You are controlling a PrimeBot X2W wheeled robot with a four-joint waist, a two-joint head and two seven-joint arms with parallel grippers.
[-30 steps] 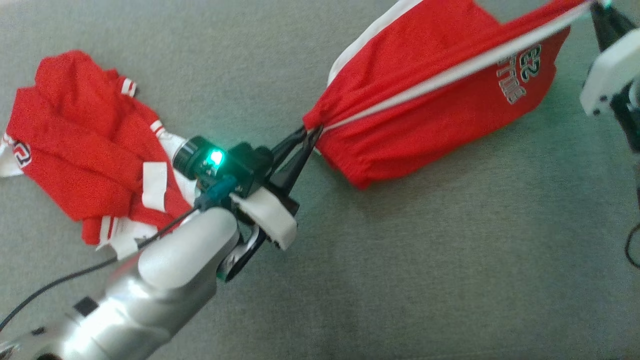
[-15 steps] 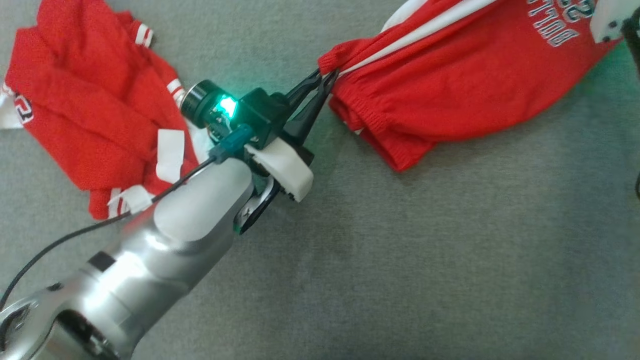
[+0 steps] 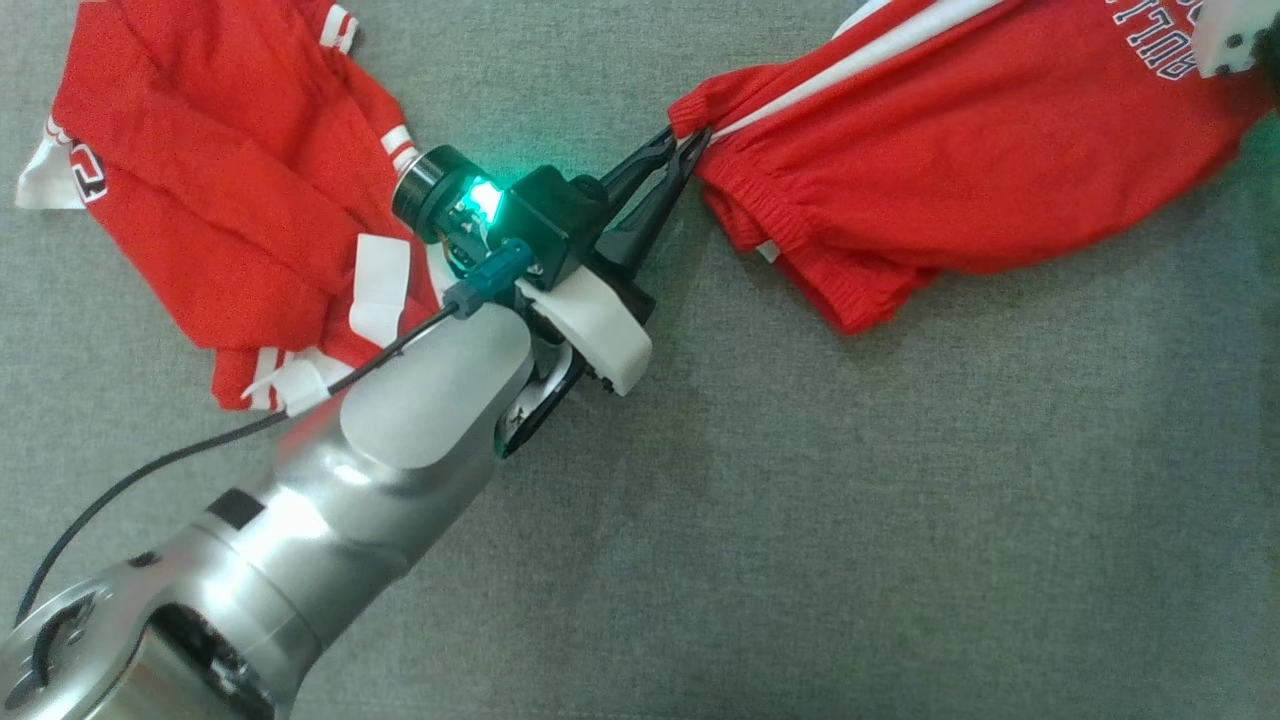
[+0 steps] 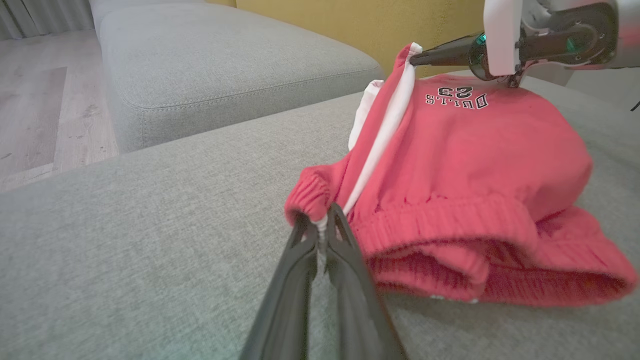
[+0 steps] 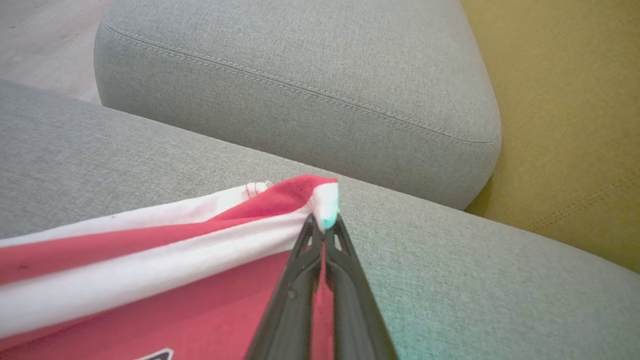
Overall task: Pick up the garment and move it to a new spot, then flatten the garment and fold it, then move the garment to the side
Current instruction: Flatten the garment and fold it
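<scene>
The grey sofa seat [image 3: 900, 520] carries everything. The red shorts [image 3: 980, 150] rest at its far right, stretched along their white side stripe [image 4: 385, 130]. A second red garment [image 3: 200, 200] lies crumpled at the far left, well apart. The left gripper [image 3: 685, 145] pinches the waistband corner and the right gripper [image 5: 324, 222] pinches the raised corner at the stripe's other end. Flattening should go best with the stripe held taut and both corners lowered together, so the bulging cloth settles smooth.

White outlined lettering "BULLS" with "23" printed on the red shorts [image 4: 500, 165], upside down in the left wrist view, same word cut off in the head view, possibly a lone "C" on the other red garment [image 3: 200, 180]
</scene>
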